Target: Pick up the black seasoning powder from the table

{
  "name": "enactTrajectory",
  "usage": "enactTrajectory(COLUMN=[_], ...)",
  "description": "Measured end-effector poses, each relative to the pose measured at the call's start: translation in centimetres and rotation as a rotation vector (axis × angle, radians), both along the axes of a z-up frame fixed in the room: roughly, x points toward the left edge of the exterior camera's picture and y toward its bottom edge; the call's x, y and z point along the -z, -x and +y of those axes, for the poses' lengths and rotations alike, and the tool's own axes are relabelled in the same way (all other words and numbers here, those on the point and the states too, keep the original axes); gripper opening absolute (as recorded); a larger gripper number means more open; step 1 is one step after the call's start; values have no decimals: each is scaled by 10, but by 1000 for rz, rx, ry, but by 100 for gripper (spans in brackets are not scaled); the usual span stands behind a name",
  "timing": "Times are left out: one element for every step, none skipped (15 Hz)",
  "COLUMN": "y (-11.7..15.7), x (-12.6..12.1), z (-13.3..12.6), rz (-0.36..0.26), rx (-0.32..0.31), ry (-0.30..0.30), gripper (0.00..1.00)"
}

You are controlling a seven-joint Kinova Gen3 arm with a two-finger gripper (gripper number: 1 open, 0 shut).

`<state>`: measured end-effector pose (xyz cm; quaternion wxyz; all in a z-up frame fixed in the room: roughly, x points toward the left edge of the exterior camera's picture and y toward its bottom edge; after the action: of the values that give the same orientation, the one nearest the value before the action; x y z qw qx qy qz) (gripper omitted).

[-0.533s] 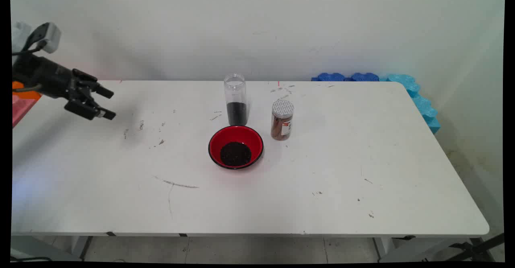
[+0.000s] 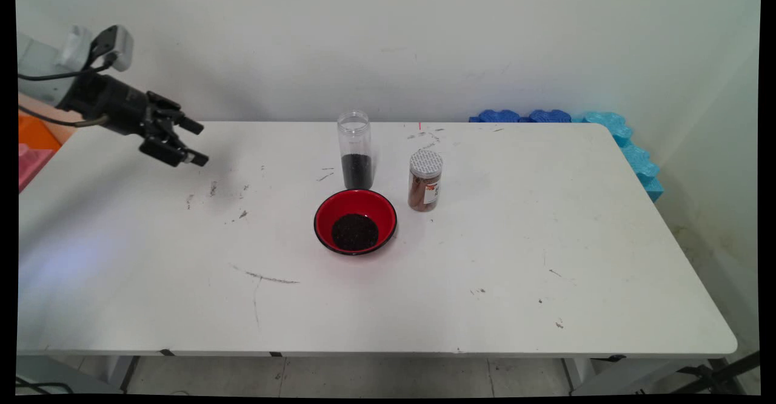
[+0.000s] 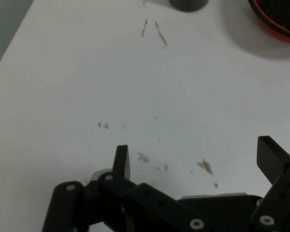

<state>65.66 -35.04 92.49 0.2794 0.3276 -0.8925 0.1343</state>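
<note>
The black two-finger gripper hangs above the table's far left part, its fingers spread wide with nothing between them, pointing right and slightly down toward the middle of the white table. It touches nothing; the bare tabletop below it carries only small dark scuffs and specks. In the hand view the gripper shows the same wide gap, one finger rising at lower left and the other at the right edge, with speckled table surface between them. Well apart from it, near the table's middle, stands a tall clear jar without a lid, its bottom part filled with dark grains; only its base shows at the top edge of the hand view. Just in front of that jar, on the near side, sits a red bowl with a black rim and a heap of the same dark grains in its bottom; a piece of its rim appears in the hand view's upper right corner. Just right of the clear jar, and beside the bowl's far right, stands a shorter spice jar with a patterned silver lid, brown contents and a label. Blue foam pieces line the table's far right corner against the wall. At the left edge, past the table, orange and pink objects show partly.
</note>
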Motion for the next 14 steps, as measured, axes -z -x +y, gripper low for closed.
enactTrajectory(y=[4, 9, 13, 16, 20, 22, 26, 31, 35, 38, 42, 46, 49, 53], x=[1, 3, 4, 5, 7, 8, 10, 13, 16, 18, 21, 24, 27, 30], z=[-6, -12, -19, -22, -27, -31, -37, -44, -51, -57, -64, -70, -76, -83], rz=[-1, -2, -3, -3, -4, -4, -5, -4, -4, -2, 0, 4, 8, 13], rx=[3, 6, 11, 13, 18, 22, 28, 35, 41, 48, 56, 63, 70, 79], ry=[5, 10, 16, 19, 24, 27, 32, 37, 42, 46, 51, 55, 60, 65], gripper=[100, 100, 100, 100, 100, 100, 100, 100, 100, 100, 100, 100, 100, 100])
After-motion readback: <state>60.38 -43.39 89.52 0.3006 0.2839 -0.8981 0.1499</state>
